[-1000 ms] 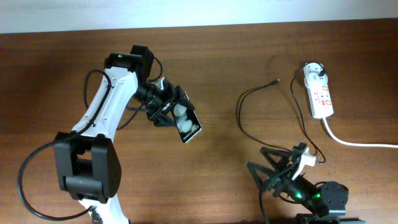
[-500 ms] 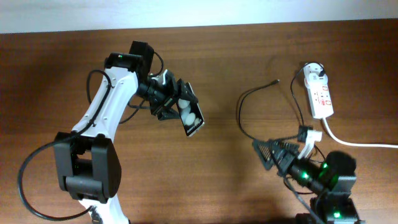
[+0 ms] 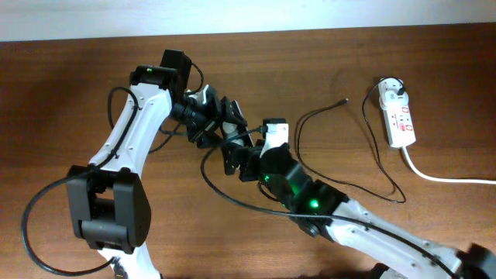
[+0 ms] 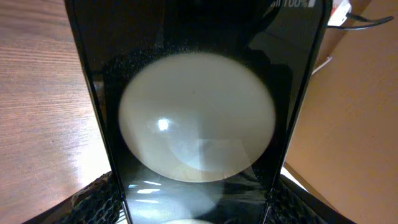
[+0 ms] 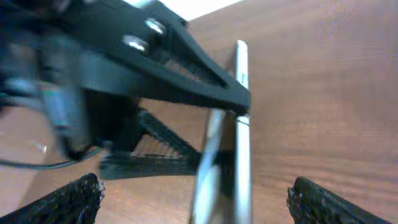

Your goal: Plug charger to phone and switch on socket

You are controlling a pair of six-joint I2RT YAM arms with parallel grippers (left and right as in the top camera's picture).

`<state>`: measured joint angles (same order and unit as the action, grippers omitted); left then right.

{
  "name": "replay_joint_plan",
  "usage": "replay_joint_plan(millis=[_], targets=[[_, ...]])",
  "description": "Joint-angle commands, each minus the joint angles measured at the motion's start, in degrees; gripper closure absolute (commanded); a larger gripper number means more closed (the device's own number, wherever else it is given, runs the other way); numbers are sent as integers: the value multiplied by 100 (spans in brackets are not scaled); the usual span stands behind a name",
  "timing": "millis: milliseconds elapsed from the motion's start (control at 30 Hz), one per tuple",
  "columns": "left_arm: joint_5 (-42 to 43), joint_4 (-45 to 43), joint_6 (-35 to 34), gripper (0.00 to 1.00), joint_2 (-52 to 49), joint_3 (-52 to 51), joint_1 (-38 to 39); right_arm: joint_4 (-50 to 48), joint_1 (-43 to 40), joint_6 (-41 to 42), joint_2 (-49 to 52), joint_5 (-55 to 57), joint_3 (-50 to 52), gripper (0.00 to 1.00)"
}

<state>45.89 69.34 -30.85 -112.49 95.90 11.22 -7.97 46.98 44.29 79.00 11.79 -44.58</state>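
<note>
My left gripper is shut on the phone, a black slab with a white circle that fills the left wrist view. In the overhead view the phone is mostly hidden by the two grippers. My right gripper is open, and its fingers straddle the phone's edge in the right wrist view without touching it. The charger's black cable lies on the table, its connector tip free. Its white plug head sits in the socket at the far right.
The socket's thick white cord runs off the right edge. The right arm stretches diagonally from the lower right past the charger cable. A black arm cable loops in the air above the wooden table.
My right arm has swung from the lower right to the table's middle, and its open gripper now sits at the phone. My left gripper has shifted the phone slightly up and right.
</note>
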Motion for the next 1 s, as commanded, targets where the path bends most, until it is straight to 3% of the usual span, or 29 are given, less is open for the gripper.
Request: replay_joint_plan(millis=[0,133,333,500,567,633,767,833,967], targets=[[280,-9,50,35,225,90,-26,-407,37,341,339,227,-48,11],[278,-9,22,35,225,90,-26,-686,35,774,511,396,-48,41],[275,-9,-55,34,225,90,-26,-638,37,1335,511,323,-48,78],[275,31,-52,30,225,90,-26,-643,35,1475,498,192,-48,96],[275,28,-52,24,225,90,-26,-645,28,1478,490,39,-48,96],[275,28,98,1,227,92,-33,-643,22,1517,431,-42,-48,96],[-74,555,951,1,1034,92,-435,-326,-219,1515,-35,-144,-48,96],[-929,1040,1213,1,2323,92,-719,192,-437,1513,-466,-468,-48,96],[-1067,1716,1508,1,5160,7,-1685,1012,-734,1451,-1176,-984,-48,96]])
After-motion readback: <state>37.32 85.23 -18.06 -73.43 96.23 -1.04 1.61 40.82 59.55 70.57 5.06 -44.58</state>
